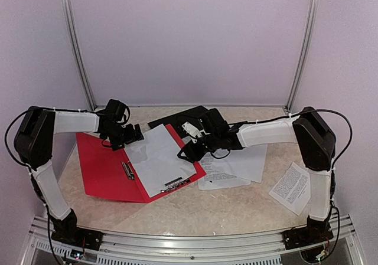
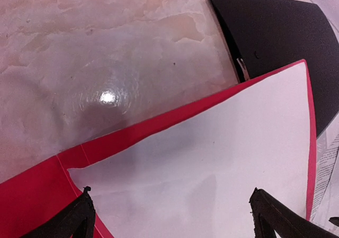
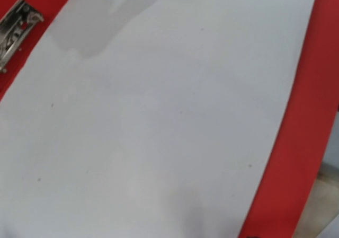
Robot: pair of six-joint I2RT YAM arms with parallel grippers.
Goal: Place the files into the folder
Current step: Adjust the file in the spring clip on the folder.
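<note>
Nearest, at the lower right of the top view, a small white paper sheet printed with black text lies alone on the marbled beige tabletop, well apart from the folder. Just beyond it, right of centre, a few loose white printed paper sheets overlap each other, outside the folder too. Left of centre the flat red card folder lies open, and one blank white paper sheet rests on its right half, near a metal clip. So one file looks placed and several are left to move. The right gripper hovers at that sheet's right edge; its jaws are parted, pinching nothing. The left gripper hangs over the sheet's far left corner, fingers spread wide, holding nothing. Farthest, a flat black board lies behind the folder.
</note>
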